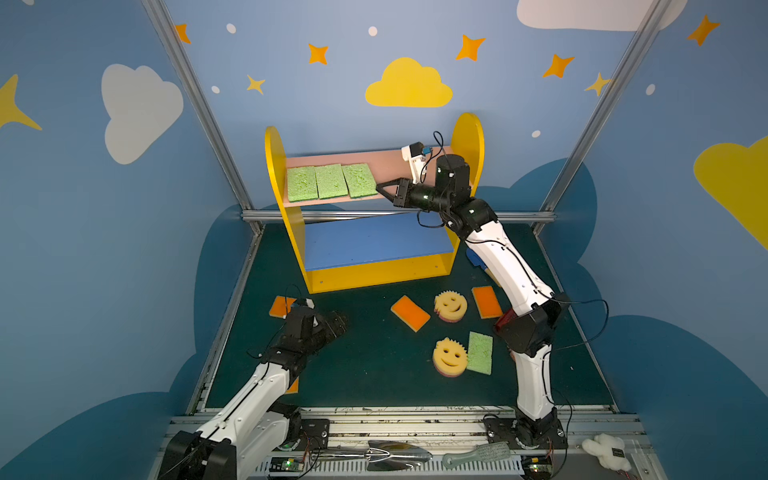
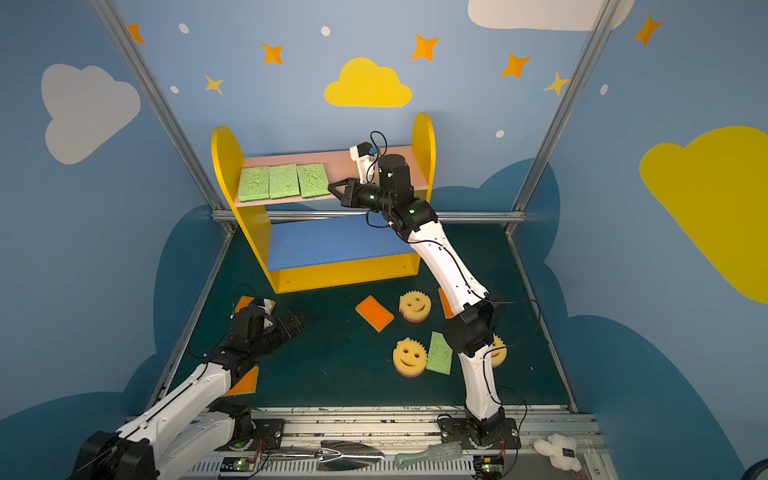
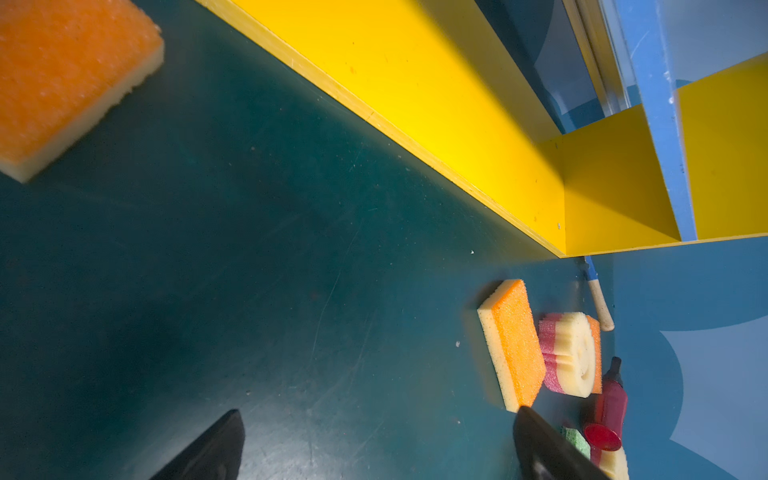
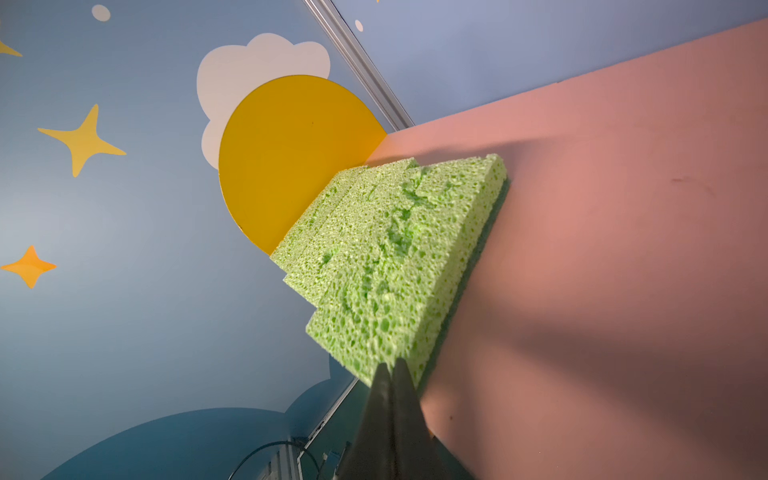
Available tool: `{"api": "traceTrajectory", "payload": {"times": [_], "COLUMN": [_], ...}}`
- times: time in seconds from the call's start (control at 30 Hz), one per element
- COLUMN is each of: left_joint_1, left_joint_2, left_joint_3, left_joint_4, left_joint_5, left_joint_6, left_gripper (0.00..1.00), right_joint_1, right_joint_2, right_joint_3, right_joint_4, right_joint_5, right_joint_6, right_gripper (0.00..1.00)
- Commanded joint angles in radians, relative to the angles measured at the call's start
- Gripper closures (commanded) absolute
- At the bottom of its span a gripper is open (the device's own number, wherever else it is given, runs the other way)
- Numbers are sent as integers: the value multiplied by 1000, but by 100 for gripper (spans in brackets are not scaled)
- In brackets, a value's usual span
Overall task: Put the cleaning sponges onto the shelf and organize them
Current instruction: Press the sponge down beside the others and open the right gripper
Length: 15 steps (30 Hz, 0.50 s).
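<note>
Three green sponges (image 1: 331, 181) lie side by side at the left of the shelf's (image 1: 374, 272) pink upper board (image 1: 390, 166). My right gripper (image 1: 379, 188) is shut with nothing in it, its tips at the near corner of the rightmost green sponge (image 4: 399, 249). On the floor lie a green sponge (image 1: 480, 352), two smiley sponges (image 1: 450, 306) (image 1: 449, 356) and orange-topped ones (image 1: 409, 312) (image 1: 486, 302). A third smiley (image 2: 498, 351) peeks from behind the right arm. My left gripper (image 3: 379, 411) hovers open and empty over bare floor, beside an orange sponge (image 3: 62, 79).
A blue toy shovel (image 1: 478, 262) lies by the shelf's right panel, partly behind the right arm. Another orange sponge (image 2: 245, 382) lies under the left arm. A metal trowel (image 1: 390, 453), a brush (image 1: 478, 455) and a white plush toy (image 1: 604, 449) rest on the front rail.
</note>
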Motion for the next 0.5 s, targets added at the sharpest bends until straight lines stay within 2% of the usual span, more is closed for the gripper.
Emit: {"api": "traceTrajectory", "payload": {"times": [0.0, 0.47], "left_joint_1": [4, 8], "left_joint_2": [-3, 6], "left_joint_3": [8, 7], "left_joint_4": [-12, -3], "left_joint_5": [0, 3], "left_joint_6": [21, 17], "left_gripper": [1, 1], "right_joint_1": [2, 38], "right_joint_2": [24, 13], "right_joint_3": [37, 25], "right_joint_4": [11, 40], "right_joint_5": [-14, -38], "right_joint_6": [9, 16], "right_gripper": [100, 100]}}
